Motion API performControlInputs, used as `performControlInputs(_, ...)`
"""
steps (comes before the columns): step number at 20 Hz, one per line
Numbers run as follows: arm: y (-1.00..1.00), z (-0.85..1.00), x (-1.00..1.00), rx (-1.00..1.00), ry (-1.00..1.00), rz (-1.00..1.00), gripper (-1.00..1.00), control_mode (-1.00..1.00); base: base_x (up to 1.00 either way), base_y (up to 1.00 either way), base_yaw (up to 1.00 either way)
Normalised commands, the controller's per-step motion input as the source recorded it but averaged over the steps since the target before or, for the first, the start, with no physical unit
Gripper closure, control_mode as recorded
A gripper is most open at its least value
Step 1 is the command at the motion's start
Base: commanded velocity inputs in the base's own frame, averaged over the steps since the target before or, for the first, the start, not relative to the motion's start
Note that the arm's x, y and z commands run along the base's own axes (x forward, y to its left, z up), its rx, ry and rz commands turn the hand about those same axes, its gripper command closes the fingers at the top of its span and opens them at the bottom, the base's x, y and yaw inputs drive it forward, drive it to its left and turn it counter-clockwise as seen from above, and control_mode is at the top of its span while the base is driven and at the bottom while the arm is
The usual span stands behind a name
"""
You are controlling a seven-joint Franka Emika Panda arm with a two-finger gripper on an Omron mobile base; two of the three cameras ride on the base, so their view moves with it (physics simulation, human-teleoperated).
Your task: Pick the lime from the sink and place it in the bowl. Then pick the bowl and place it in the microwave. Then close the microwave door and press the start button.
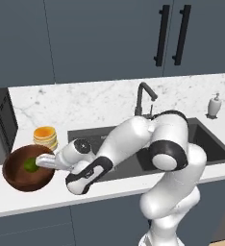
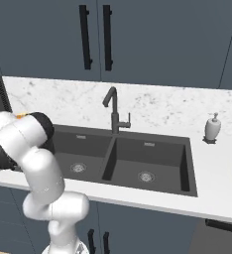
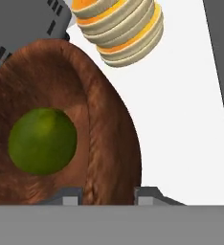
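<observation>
One lime (image 3: 42, 141) lies inside the one bowl (image 3: 106, 139), resting on its brown inner floor toward the side away from the sink; in the left base view the lime (image 1: 30, 165) shows as a green spot within the bowl (image 1: 23, 180), which stands on the white surface (image 1: 114, 190) left of the sink (image 1: 215, 144). The gripper (image 3: 106, 195) sits at the bowl's near wall: in the hand view its two finger tips (image 3: 71, 196) stand one on each side of the thick rim, one inside the bowl and one outside, closed in on the wall so that it is clamped on the bowl. In the left base view the gripper (image 1: 40, 162) reaches over the bowl's right edge. Just behind the bowl stands one stack of orange and cream discs (image 1: 45, 137), close to it but apart. The sink (image 2: 123, 158) has two basins, each with one round silver drain (image 2: 146, 176), and one dark curved faucet (image 2: 113, 114) rises behind the divider. One white soap dispenser (image 2: 213, 129) stands on the surface right of the sink. At the far left a grey appliance (image 1: 1, 125) with a dark front stands beside the bowl. Two long black handles (image 2: 95, 37) hang on the upper cabinets.
</observation>
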Motion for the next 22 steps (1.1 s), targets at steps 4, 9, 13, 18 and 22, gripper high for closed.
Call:
performControlInputs(4,-0.46,0.59,-0.39,0.10,-0.15,-0.21,1.00,-1.00,0.00,0.00,0.00)
performControlInputs(9,-0.37,0.75,-0.40,0.07,-0.04,-0.25,1.00,-1.00,0.00,0.00,0.00)
performControlInputs(13,-0.15,1.00,-0.37,0.08,-0.01,-0.25,1.00,-1.00,0.00,0.00,0.00)
performControlInputs(18,-0.28,0.95,-0.39,0.03,0.01,-0.27,1.00,-1.00,0.00,0.00,0.00)
performControlInputs(22,-0.44,0.58,-0.42,0.00,0.12,-0.27,1.00,-1.00,0.00,0.00,0.00)
